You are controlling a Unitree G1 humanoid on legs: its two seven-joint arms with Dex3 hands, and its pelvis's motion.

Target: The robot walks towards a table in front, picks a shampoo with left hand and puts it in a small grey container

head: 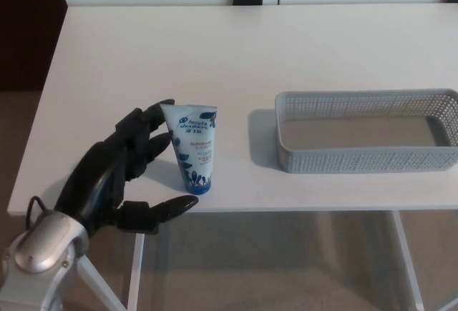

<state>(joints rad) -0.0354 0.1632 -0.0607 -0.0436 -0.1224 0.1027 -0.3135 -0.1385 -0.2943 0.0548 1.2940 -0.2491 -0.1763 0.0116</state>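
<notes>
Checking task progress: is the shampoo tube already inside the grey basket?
No, the shampoo tube stands upright on the table, apart from the grey basket, with the left hand open beside it.

Left hand [118, 179] sat at 7 o'clock, spread wide: fingers [147, 129] pointed toward 1 o'clock, thumb [168, 209] toward 3 o'clock.

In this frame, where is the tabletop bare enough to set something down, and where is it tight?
The whole far half of the table, behind the shampoo tube and grey basket, is bare. So is the strip between tube and basket. Crowded: the near-left edge, where the open left hand brackets the tube.
</notes>
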